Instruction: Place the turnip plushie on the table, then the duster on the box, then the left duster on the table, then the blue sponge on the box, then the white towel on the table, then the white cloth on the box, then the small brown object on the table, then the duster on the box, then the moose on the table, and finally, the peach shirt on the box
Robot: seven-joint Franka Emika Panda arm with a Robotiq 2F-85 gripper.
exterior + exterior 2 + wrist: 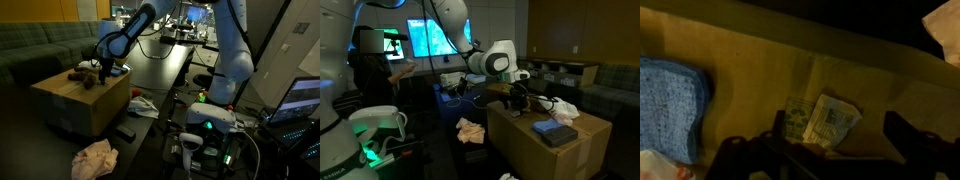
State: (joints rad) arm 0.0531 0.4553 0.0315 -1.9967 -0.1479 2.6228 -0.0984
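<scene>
In an exterior view, the cardboard box [60,105] stood at the left, and the moose [84,75] lay on its top, near the far edge. Lower down, on the black worktop in front of the box, lay the peach shirt [95,158], well apart from the other things. Just to the right of the moose hung the tool [104,68], its jaws wide apart and holding nothing. Further right, the white towel [140,103] seemed to lie at the near end of the black worktop [170,60], but the picture was dim there and I could not be sure that it rested on it.

In the wrist view, the blue sponge [670,100] lay at the left on the box top. A paper label [825,118] was in the middle, between the two dark fingers [915,150]. No plush was between them.

By my judgement, the step in hand was to bring the moose to the worktop, with the shirt to be moved next. To do it well, the tool would need to shift toward the plush until the body was between the jaws. It should then come down across the narrow part and not along it, and close firmly, because the plush is soft. After that it should lift clear of the box edge and set the moose on a bare part of the worktop, away from the towel.
</scene>
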